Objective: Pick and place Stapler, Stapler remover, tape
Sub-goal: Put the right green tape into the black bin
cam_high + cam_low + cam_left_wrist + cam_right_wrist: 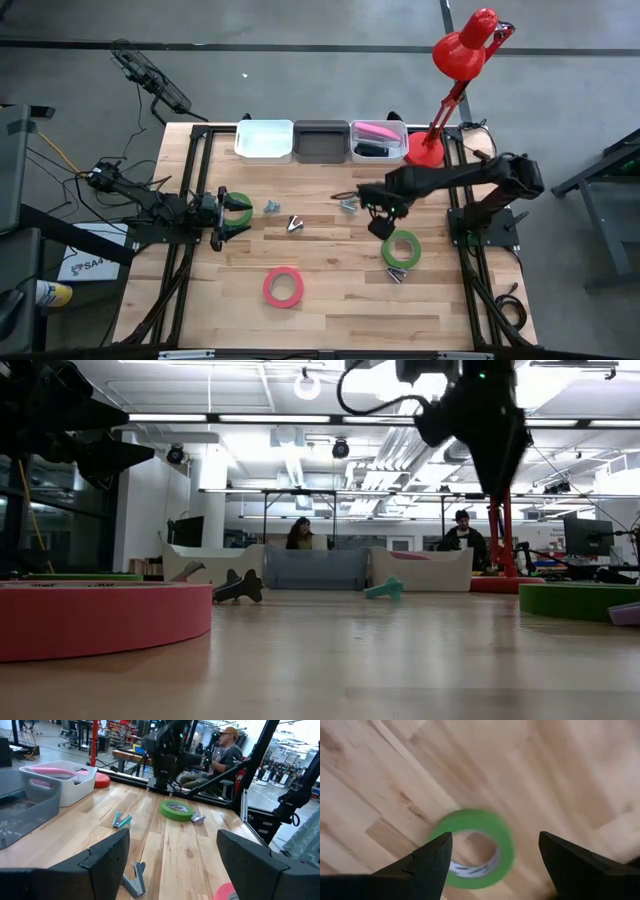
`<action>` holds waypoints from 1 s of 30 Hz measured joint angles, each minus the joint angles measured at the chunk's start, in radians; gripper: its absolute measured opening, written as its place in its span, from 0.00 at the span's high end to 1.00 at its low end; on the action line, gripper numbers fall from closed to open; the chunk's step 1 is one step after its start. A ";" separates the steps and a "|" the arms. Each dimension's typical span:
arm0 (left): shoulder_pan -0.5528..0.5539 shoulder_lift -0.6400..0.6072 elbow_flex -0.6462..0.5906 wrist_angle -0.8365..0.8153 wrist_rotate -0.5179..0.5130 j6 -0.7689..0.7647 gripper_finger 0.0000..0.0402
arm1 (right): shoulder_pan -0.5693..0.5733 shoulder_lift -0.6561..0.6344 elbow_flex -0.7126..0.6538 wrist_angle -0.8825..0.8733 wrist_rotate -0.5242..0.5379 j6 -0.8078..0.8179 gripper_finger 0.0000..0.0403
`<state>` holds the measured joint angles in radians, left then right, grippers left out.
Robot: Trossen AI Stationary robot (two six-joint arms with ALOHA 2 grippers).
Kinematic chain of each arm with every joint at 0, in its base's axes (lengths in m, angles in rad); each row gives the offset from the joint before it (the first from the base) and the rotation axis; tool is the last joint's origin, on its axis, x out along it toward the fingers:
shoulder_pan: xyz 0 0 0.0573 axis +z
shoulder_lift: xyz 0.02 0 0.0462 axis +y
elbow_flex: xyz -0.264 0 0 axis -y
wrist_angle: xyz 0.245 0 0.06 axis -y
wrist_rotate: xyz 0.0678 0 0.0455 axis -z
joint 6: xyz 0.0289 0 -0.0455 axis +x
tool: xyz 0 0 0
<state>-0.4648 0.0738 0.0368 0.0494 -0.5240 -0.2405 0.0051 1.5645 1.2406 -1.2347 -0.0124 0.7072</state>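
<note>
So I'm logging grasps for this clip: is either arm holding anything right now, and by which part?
Nothing is held. The right gripper hangs open above the green tape roll, and the left gripper waits open beside another green roll.

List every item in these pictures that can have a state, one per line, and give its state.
Right gripper: jaws open, empty, above the table.
Left gripper: jaws open, empty.
Green tape roll: flat, untouched.
Pink tape roll: flat, untouched.
White bin: empty.
Grey bin: looks empty.
Right-hand bin: holds pink and dark items.
</note>
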 joint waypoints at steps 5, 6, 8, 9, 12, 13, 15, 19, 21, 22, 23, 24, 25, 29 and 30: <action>0.000 0.000 0.000 0.000 0.000 0.000 0.26 | 0.057 -0.015 -0.130 0.134 -0.048 0.182 0.28; 0.000 0.000 0.000 0.000 0.000 0.000 0.26 | 0.064 -0.015 -0.151 0.164 -0.057 0.209 0.28; 0.000 0.000 0.000 0.000 0.000 0.000 0.26 | 0.076 -0.009 -0.192 0.237 -0.074 0.271 0.28; 0.000 0.000 0.000 0.000 0.000 0.000 0.26 | 0.082 -0.007 -0.209 0.264 -0.078 0.304 0.28; 0.000 0.000 0.000 0.000 0.000 0.000 0.26 | 0.104 0.001 -0.255 0.326 -0.092 0.405 0.28; 0.000 0.000 0.000 0.000 0.000 0.000 0.26 | 0.114 0.001 -0.270 0.342 -0.096 0.433 0.28; 0.000 0.000 0.000 0.000 0.000 0.000 0.26 | 0.134 0.002 -0.286 0.377 -0.101 0.490 0.28; 0.000 0.000 0.000 0.000 0.000 0.000 0.26 | 0.169 0.002 -0.308 0.397 -0.098 0.587 0.28; 0.000 0.000 0.000 0.000 0.000 0.000 0.26 | 0.183 0.002 -0.319 0.414 -0.095 0.627 0.28; 0.000 0.000 0.000 0.000 0.000 0.000 0.26 | 0.190 0.002 -0.325 0.432 -0.095 0.647 0.28; 0.000 0.000 0.000 0.000 0.000 0.000 0.26 | 0.194 0.007 -0.327 0.444 -0.095 0.663 0.28; 0.000 0.000 0.000 0.000 0.000 0.000 0.26 | 0.198 0.014 -0.328 0.447 -0.091 0.678 0.28; 0.000 0.000 0.000 0.000 0.000 0.000 0.26 | 0.201 0.024 -0.328 0.449 -0.084 0.687 0.28; 0.000 0.000 0.000 0.000 0.000 0.000 0.26 | 0.201 0.087 -0.326 0.502 -0.078 0.692 0.28; 0.000 0.000 0.000 0.000 0.000 0.000 0.26 | 0.201 0.102 -0.325 0.517 -0.080 0.697 0.28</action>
<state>-0.4648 0.0738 0.0368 0.0490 -0.5240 -0.2409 0.2058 1.6662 0.9155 -0.7182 -0.0924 1.4041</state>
